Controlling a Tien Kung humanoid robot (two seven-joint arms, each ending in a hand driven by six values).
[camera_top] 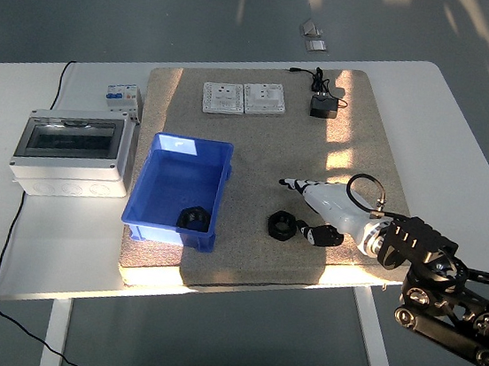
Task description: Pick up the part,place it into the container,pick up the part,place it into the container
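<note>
Robot hand (312, 211) spread beside a part, holding nothing.
Its fingers flank the black part (280, 224) on the tan mat (257, 149), thumb nearly touching; another part (194, 218) lies in the blue bin (181, 189). White worktop (32, 237), grey floor, sun patches.

Glossy blue plastic container (165, 193), rough beige mat (360, 117), smooth white table (463, 147)

No readable text, brand, number or sign anywhere. Breaker block (122, 97) beside enclosure box (71, 153): faint markings, too small to read. Two white socket plates (244, 98): no legible print. Black adapter (323, 108), blue container (180, 189), counter (68, 242): unmarked.
</note>
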